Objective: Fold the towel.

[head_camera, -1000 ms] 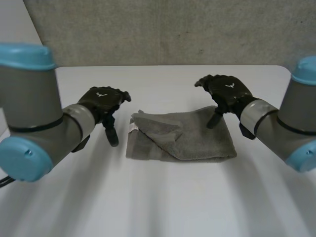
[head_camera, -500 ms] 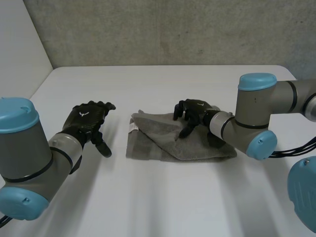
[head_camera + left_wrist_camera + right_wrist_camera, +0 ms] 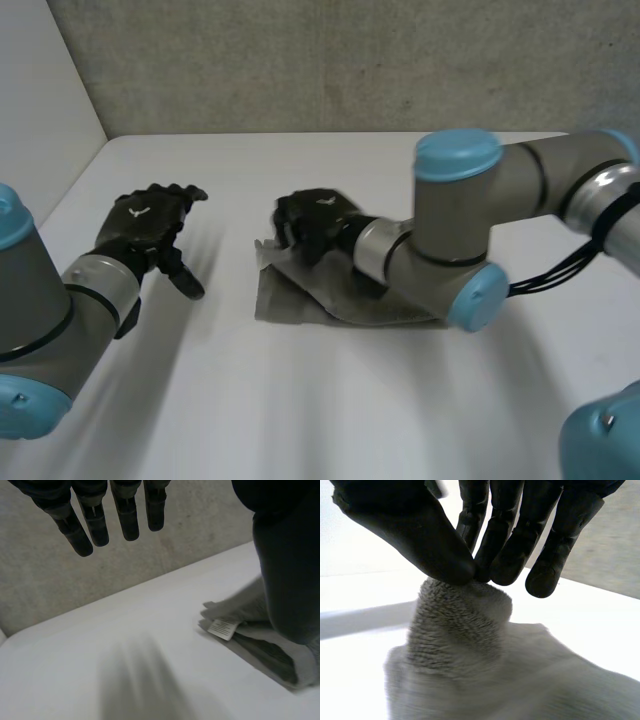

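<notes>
The grey towel [image 3: 300, 300] lies in the middle of the white table [image 3: 300, 410]. It is partly folded, with one layer lying slantwise over the rest. A small white tag [image 3: 262, 258] sticks out at its far left corner. The right hand [image 3: 315, 222] is on the towel near that corner. Its thumb and fingertips [image 3: 507, 555] are pressed together on a little hump of the fluffy cloth, pinching it so it stands up off the table. The right arm [image 3: 450, 230] reaches across over the towel. The left hand [image 3: 150, 225] is well to the left of the towel, above the bare table, touching nothing. Its fingers [image 3: 95, 522] are straight and a bit spread. A grey wall [image 3: 350, 60] stands behind the table.
</notes>
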`<control>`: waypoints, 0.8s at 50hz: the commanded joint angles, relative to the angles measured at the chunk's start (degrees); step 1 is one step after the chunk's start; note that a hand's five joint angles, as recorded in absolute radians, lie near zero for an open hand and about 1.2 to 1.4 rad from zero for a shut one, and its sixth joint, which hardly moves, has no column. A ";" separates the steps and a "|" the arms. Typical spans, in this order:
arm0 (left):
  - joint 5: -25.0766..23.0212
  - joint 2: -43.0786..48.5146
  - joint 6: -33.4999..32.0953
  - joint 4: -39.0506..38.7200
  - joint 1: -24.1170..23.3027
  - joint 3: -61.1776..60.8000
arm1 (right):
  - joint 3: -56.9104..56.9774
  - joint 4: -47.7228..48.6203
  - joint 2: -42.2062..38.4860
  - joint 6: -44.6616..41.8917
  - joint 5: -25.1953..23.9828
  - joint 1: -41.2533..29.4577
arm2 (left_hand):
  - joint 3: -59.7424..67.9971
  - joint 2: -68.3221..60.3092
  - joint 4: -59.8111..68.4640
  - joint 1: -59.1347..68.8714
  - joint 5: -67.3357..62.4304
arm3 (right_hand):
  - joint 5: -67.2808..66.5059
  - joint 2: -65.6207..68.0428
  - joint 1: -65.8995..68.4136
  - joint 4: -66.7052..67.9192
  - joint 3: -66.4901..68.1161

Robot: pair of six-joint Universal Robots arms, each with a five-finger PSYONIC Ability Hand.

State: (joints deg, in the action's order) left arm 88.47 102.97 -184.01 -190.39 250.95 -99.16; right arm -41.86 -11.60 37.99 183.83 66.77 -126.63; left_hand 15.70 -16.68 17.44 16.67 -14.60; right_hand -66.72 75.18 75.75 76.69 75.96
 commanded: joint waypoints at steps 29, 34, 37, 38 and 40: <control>-2.59 2.66 -0.65 -0.07 -3.97 2.11 | -40.49 7.82 23.36 -18.42 5.30 13.87 | -2.13 3.11 -3.87 -3.10 11.03 | 51.33 -49.79 -50.36 -51.30 -50.57; -3.65 8.37 -0.91 2.47 -7.39 7.38 | -49.55 15.03 27.05 -23.69 5.48 16.95 | -1.79 2.77 -3.53 -2.76 10.69 | 48.80 -47.27 -47.83 -48.78 -48.04; -3.48 11.97 -1.96 5.63 -9.24 10.29 | -52.89 18.28 27.84 -24.74 5.48 17.65 | -1.79 2.77 -3.53 -2.76 10.69 | 47.62 -46.09 -46.66 -47.60 -46.87; -3.47 11.99 -1.97 5.64 -9.25 10.30 | -53.84 19.15 27.84 -24.83 5.48 17.74 | -1.79 2.77 -3.53 -2.76 10.69 | 46.13 -44.59 -45.16 -46.10 -45.37; -3.30 13.66 -3.03 6.87 -9.87 11.53 | -54.64 19.77 27.76 -24.74 5.48 17.74 | -1.79 2.77 -3.53 -2.76 10.69 | 44.61 -43.08 -43.64 -44.59 -43.85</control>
State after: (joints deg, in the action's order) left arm 85.01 111.34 -185.24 -187.41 243.58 -91.84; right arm -92.67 4.21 65.30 159.88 72.21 -109.33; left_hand 15.26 -15.93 16.34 16.10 -14.95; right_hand -19.11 27.68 28.16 28.40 28.31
